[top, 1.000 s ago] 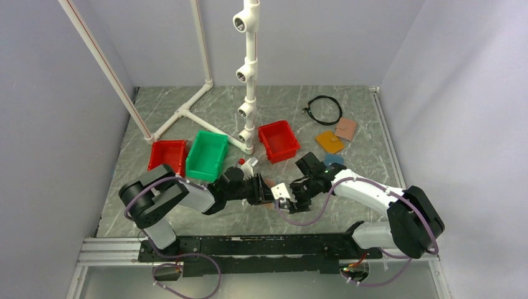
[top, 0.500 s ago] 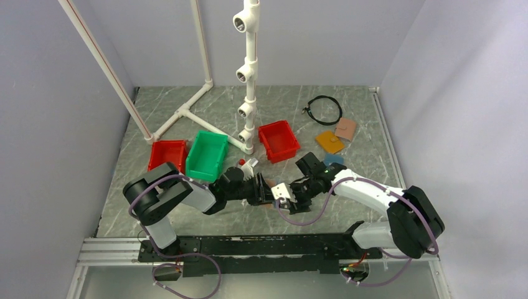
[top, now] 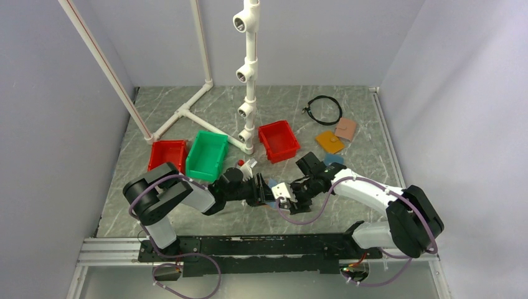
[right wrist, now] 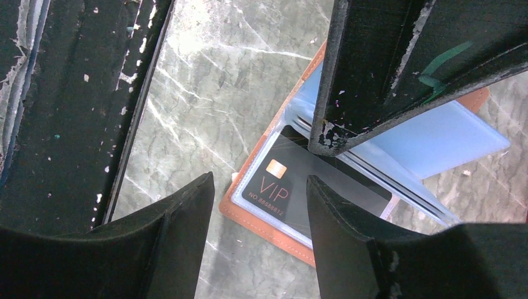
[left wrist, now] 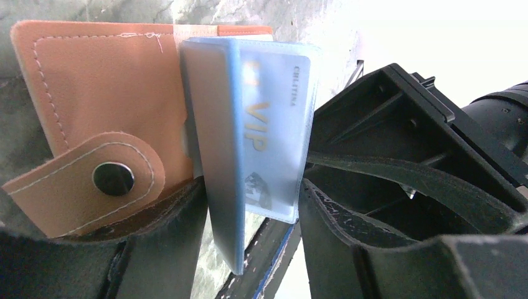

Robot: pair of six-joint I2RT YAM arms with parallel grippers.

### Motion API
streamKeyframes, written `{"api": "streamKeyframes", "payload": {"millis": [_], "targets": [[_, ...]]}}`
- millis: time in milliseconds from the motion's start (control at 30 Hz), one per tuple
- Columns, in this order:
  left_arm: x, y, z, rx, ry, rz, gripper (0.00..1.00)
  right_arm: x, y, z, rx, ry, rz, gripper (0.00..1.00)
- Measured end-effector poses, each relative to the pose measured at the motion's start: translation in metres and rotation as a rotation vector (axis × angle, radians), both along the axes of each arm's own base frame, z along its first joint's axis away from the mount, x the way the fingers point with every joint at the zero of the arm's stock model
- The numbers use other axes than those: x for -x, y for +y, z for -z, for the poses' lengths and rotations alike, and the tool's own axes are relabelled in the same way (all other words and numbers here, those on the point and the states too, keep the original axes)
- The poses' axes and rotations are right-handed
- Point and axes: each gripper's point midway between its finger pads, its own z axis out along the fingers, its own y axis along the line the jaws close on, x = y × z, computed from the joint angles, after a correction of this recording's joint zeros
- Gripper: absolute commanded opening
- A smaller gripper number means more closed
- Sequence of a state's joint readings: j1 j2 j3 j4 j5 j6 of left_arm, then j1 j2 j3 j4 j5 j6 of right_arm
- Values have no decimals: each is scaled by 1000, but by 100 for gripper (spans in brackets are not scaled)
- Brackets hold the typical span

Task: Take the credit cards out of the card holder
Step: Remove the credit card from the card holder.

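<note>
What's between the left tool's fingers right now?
The card holder's light blue sleeve, with a pale VIP credit card inside, stands there, seen in the left wrist view.

marbled table (top: 286, 103) holds card holder (left wrist: 106, 87), green bin (top: 207, 154), orange wallet (top: 329, 141), black cable (top: 324, 98) (looped).

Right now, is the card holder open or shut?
Open: card holder spread, snap tab unfastened, blue sleeves fanned out, black VIP card showing.
</note>
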State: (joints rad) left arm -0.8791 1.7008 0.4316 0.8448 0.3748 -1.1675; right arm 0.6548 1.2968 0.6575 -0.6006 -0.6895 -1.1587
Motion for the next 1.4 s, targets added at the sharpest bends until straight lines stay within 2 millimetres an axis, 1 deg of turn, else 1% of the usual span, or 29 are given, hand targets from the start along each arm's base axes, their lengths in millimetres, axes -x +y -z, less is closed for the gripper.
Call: {"api": "streamKeyframes", "payload": {"millis": [200, 400, 567, 800, 900, 1067, 1167, 1267, 1300, 1400], "targets": [[0, 1, 1, -5, -2, -6, 62, 0, 0, 0, 0, 1, 2, 59], [-1, 12, 1, -45, -8, -31, 64, -3, -1, -2, -4, 3, 15, 59], [-2, 19, 1, -91, -19, -41, 63, -4, 2, -7, -24, 16, 22, 59], [-4, 17, 0, -97, -26, -31, 59, -3, 6, -10, -36, 55, 40, 59], [-4, 14, -1, -91, -26, -24, 58, -6, 8, -17, -56, 97, 78, 58], [-4, 14, -1, -96, -31, -18, 58, -23, 12, -38, -130, 176, 191, 52], [-4, 12, -1, -103, -32, -10, 58, -29, 14, -46, -161, 221, 254, 48], [-5, 11, -2, -111, -36, -1, 58, -32, 17, -50, -175, 257, 303, 41], [-5, 11, -2, -113, -37, 2, 57, -34, 19, -51, -178, 270, 324, 36], [-5, 10, -3, -119, -38, 10, 57, -41, 24, -55, -194, 294, 383, 29]]}}
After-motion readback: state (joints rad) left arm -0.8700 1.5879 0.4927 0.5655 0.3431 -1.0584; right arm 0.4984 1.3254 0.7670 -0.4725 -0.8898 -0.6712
